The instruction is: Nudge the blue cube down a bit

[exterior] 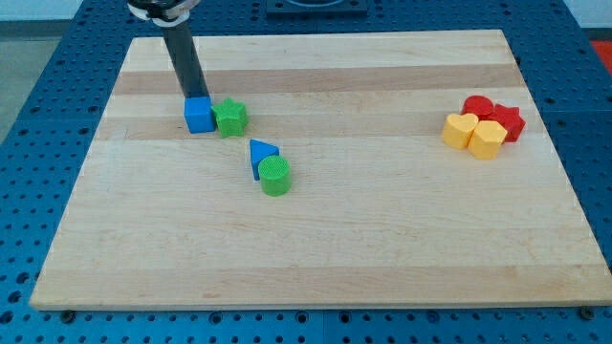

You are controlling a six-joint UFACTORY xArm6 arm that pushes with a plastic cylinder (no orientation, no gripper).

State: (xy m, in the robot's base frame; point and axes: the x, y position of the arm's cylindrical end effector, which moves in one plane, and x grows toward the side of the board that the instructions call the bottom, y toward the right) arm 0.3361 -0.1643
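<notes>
The blue cube [199, 116] sits on the wooden board [316, 239] at the upper left. A green star block [230, 118] touches its right side. My tip [193, 96] rests right at the cube's top edge, touching or almost touching it from the view's top. The dark rod rises from there toward the view's top left.
A blue triangular block [261, 153] and a green cylinder [275, 177] touch each other below and right of the cube. At the right, two yellow blocks [472, 134] and two red blocks [495, 117] are clustered. Blue perforated table surrounds the board.
</notes>
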